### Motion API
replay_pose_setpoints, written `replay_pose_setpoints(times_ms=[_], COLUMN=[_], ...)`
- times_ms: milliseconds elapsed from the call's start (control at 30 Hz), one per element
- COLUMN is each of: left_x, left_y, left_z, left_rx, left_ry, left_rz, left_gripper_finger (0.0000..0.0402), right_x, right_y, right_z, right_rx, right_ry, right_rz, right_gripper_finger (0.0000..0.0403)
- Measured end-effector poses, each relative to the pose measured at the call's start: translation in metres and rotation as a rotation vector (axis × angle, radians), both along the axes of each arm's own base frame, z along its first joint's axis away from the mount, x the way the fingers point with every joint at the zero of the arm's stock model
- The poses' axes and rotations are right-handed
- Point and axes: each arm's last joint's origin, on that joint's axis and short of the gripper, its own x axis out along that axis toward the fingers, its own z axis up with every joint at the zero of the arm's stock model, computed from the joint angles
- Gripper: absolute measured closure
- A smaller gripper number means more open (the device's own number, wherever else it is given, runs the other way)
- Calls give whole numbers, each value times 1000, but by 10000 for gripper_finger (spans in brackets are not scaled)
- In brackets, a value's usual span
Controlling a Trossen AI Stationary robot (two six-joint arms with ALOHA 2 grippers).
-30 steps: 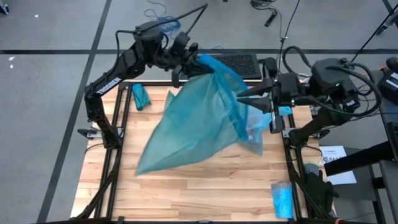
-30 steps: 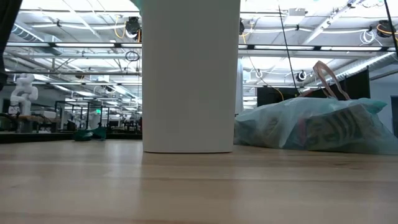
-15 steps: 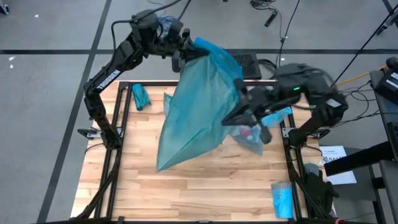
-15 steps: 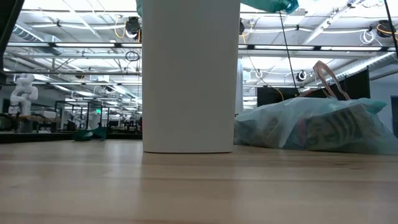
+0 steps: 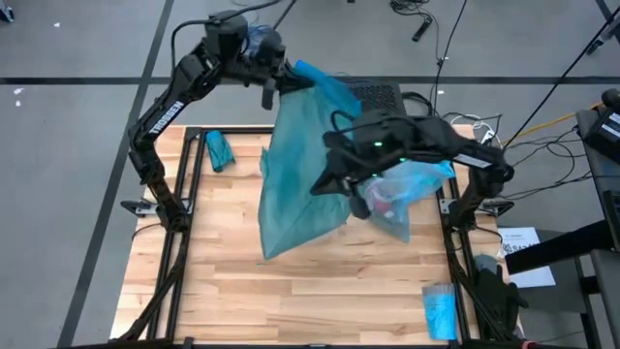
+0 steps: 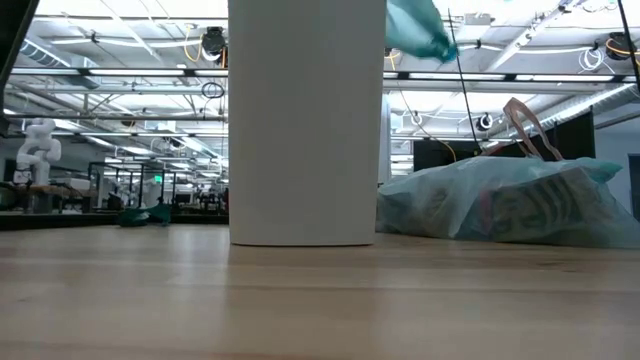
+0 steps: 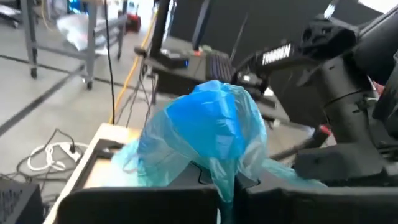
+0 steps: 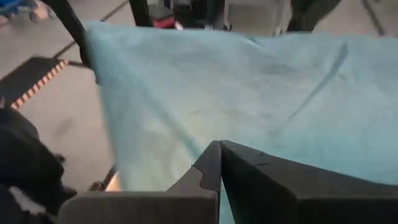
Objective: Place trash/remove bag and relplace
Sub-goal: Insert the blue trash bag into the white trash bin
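Looking level we see the white bin [image 6: 306, 120], a full bag and only a corner of the teal one, overhead shows us the bag [image 5: 300, 170], both claws, left [image 5: 284, 84], right [image 5: 341, 184], clenched on it.

Only lettering I can actually make out is "TROSSEN" in white down the left arm [image 5: 167, 109], and the same word on the arm [image 7: 283, 55] showing in the left wrist view. The printed sheet [image 5: 520, 241] beside the table is too small to read.
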Motion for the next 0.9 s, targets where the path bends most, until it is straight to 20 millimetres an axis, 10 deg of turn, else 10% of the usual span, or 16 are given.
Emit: replay_pose_setpoints(times_ms=[900], left_x=[-16], left_y=[10], left_z=[-24], left_rx=[18], left_ry=[200], left_rz=[23], left_gripper_finger=[402], right_x=[62], right_y=[-46], right_z=[-90], right_rx=[-191], right_ry=[409], right_rz=[-349], right_gripper_finger=[403])
